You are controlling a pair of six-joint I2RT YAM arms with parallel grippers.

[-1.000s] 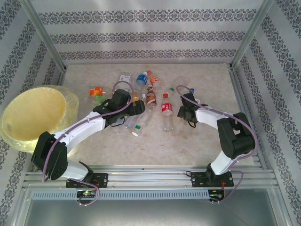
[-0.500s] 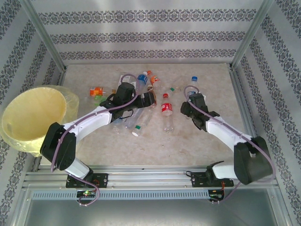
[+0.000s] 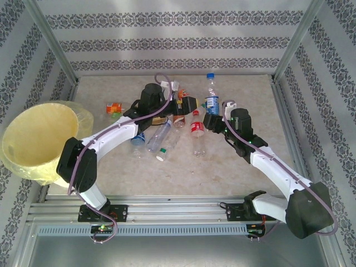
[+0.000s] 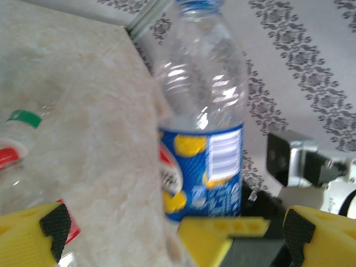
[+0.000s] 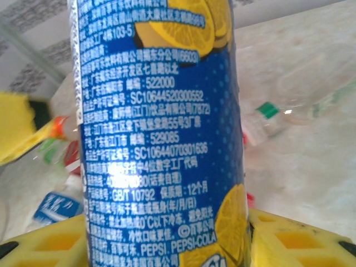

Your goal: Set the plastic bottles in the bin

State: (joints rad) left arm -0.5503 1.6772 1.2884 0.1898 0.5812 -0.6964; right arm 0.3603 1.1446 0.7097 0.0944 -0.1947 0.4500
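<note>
A blue-labelled bottle (image 3: pixel 211 95) is gripped by the right gripper (image 3: pixel 211 118), the left gripper (image 3: pixel 184 104) is seen open, and a carry to the bin (image 3: pixel 39 139) at nine o'clock is judged next.

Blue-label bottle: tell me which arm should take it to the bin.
Left, probably. The left tool is open beside the blue-label bottle, and the bin sits on that side. The right tool grips the bottle upright, but across the table from the bin.

robot lab cell: aluminium frame (image 3: pixel 295 43), patterned wall panels (image 3: pixel 178 41), marble-look table (image 3: pixel 183 172)
</note>
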